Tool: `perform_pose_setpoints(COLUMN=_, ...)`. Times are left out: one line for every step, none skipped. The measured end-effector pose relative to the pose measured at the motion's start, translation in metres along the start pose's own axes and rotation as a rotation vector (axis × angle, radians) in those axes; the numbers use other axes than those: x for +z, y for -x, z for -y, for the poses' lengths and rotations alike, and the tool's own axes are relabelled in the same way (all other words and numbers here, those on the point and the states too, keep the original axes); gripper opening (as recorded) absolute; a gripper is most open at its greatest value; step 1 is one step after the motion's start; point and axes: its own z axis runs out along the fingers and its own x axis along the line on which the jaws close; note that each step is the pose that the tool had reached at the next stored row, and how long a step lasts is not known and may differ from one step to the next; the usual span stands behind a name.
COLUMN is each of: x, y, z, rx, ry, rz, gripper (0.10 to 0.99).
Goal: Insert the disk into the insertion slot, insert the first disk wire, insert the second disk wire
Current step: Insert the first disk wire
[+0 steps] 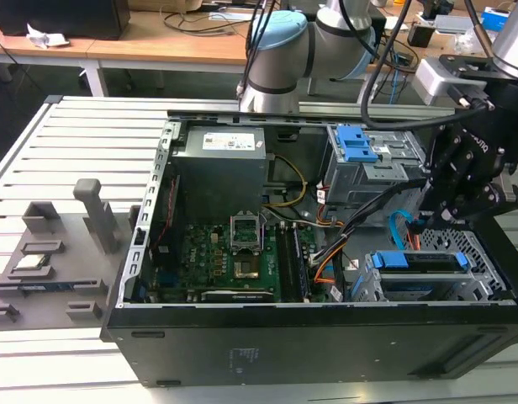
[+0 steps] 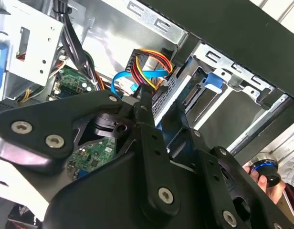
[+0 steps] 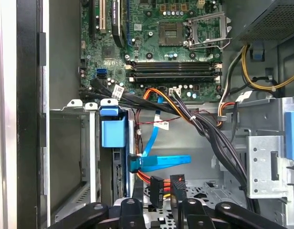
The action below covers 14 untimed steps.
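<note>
The disk (image 1: 427,263), in its bright blue frame (image 3: 112,131), lies inside the silver insertion slot (image 1: 482,252) at the exterior view's right. My gripper (image 3: 157,185) reaches down behind the disk's rear end. The first disk wire (image 3: 156,190) is an orange, red and black bundle with a black plug. Its plug sits between my two fingers (image 3: 177,190), a short way off the disk's edge. In the second wrist view the same plug (image 2: 137,63) lies just past my gripper (image 2: 143,94). The light blue second disk wire (image 3: 161,162) loops beside it, its plug against the disk's edge.
Thick black cable bundles (image 3: 209,133) cross the open space beside the cage. The taller grey bay with blue tabs (image 1: 360,147) stands behind it. The motherboard (image 1: 234,257) lies in the case's middle and the power supply (image 1: 221,160) at its back. A hand (image 2: 268,183) shows outside the case wall.
</note>
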Motion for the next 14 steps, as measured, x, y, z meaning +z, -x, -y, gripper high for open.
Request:
perform_pose_setpoints(x=0.0015, y=0.0, z=0.0, rx=0.0, ry=0.0, rz=-0.0027, gripper=0.361)
perform_pose_setpoints(x=0.0027, y=0.0001, z=0.0, rx=0.0, ry=0.0, rz=-0.0049, gripper=0.361)
perform_pose_setpoints(x=0.0041, y=0.0001, z=0.0001, rx=0.0, ry=0.0, rz=-0.0069, gripper=0.361)
perform_pose_setpoints(x=0.0055, y=0.0001, z=0.0001, rx=0.001, ry=0.0, rz=-0.009, gripper=0.361)
perform_pose_setpoints(x=0.006, y=0.0001, z=0.0002, rx=0.001, ry=0.0, rz=-0.0119, gripper=0.361)
perform_pose_setpoints(x=0.006, y=0.0001, z=0.0002, rx=0.001, ry=0.0, rz=-0.0122, gripper=0.361)
perform_pose_setpoints(x=0.006, y=0.0001, z=0.0002, rx=0.001, ry=0.0, rz=-0.0123, gripper=0.361)
perform_pose_setpoints(x=0.0061, y=0.0001, z=0.0002, rx=0.001, ry=0.0, rz=-0.0123, gripper=0.361)
perform_pose_setpoints(x=0.0061, y=0.0001, z=0.0002, rx=0.001, ry=0.0, rz=-0.0124, gripper=0.361)
perform_pose_setpoints(x=0.0061, y=0.0001, z=0.0002, rx=0.001, ry=0.0, rz=-0.0124, gripper=0.345)
perform_pose_setpoints(x=0.0061, y=0.0, z=0.0002, rx=0.001, ry=0.0, rz=-0.0126, gripper=0.345)
perform_pose_setpoints(x=0.0061, y=0.0001, z=0.0002, rx=0.001, ry=0.0, rz=-0.0126, gripper=0.278)
perform_pose_setpoints(x=0.0061, y=0.0, z=0.0002, rx=0.001, ry=0.0, rz=-0.0126, gripper=0.278)
perform_pose_setpoints(x=0.0061, y=0.0, z=0.0002, rx=0.001, ry=0.0, rz=-0.0127, gripper=0.169)
